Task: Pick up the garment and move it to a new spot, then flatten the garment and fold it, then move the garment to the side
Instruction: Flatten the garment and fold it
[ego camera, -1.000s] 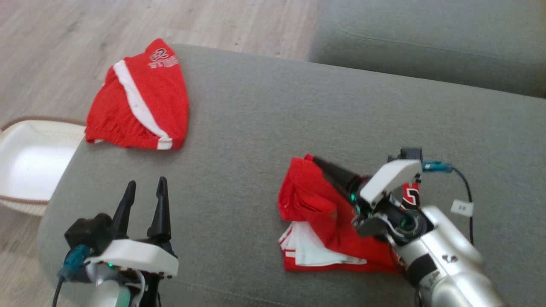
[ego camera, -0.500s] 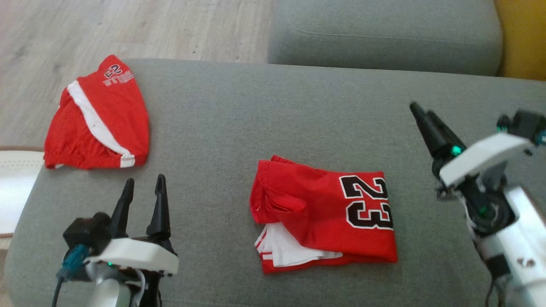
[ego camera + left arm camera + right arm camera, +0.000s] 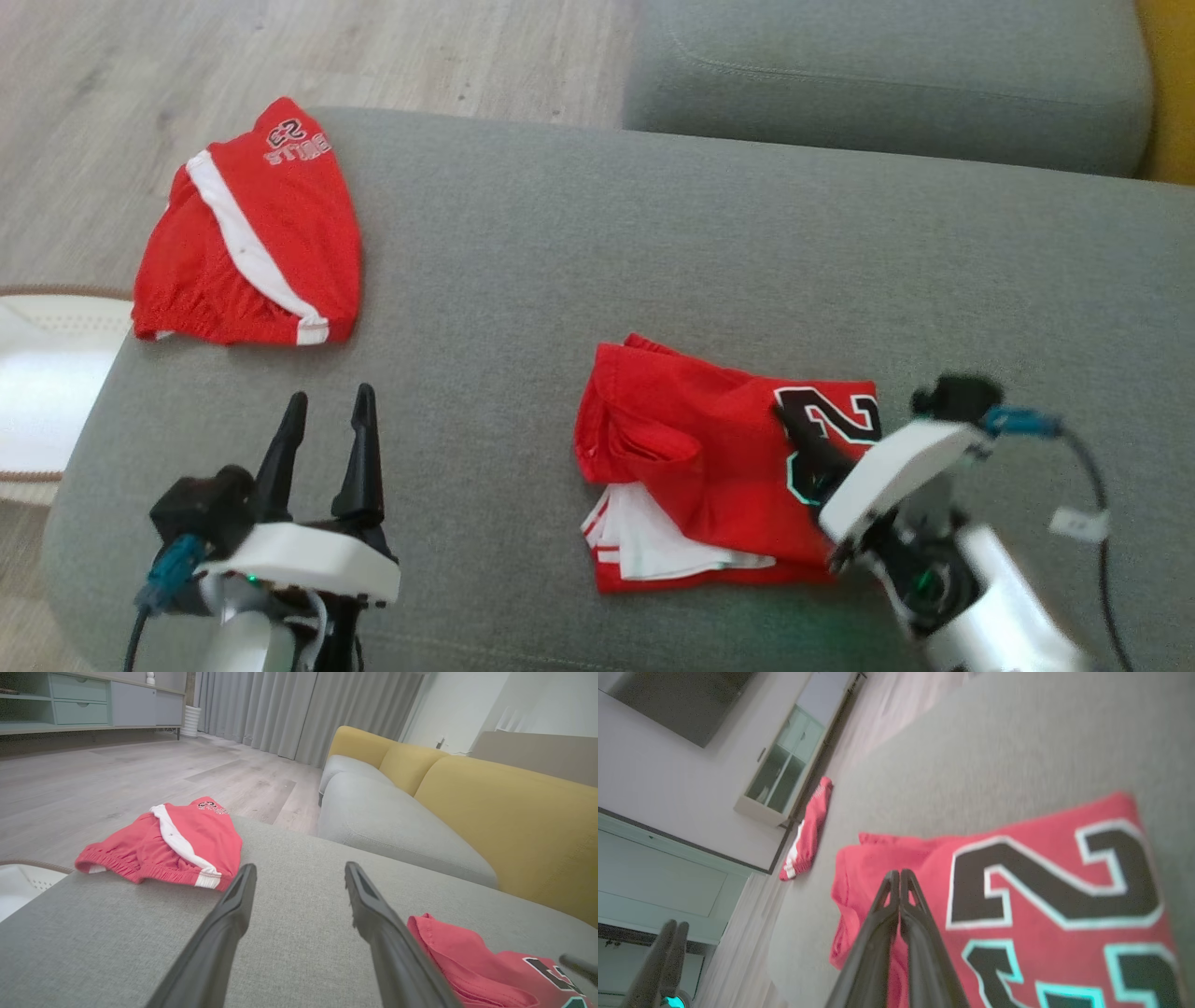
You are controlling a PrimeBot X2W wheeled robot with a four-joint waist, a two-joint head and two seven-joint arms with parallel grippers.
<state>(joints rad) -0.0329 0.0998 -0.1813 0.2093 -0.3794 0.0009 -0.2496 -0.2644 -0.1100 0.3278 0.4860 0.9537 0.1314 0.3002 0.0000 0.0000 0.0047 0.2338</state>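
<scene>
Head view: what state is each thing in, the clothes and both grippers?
jersey: folded, flat on the couch.
shorts: folded, at the couch's left end.
left gripper: open, empty.
right gripper: shut, empty, tip over the jersey.

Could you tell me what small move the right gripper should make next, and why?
Probably lower the shut right gripper onto the jersey and smooth it: its fingers are over the jersey, holding nothing, and one edge bulges.

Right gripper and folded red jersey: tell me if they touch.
Probably not. In the right wrist view the shut right gripper overlaps the folded red jersey; no contact shows.
</scene>
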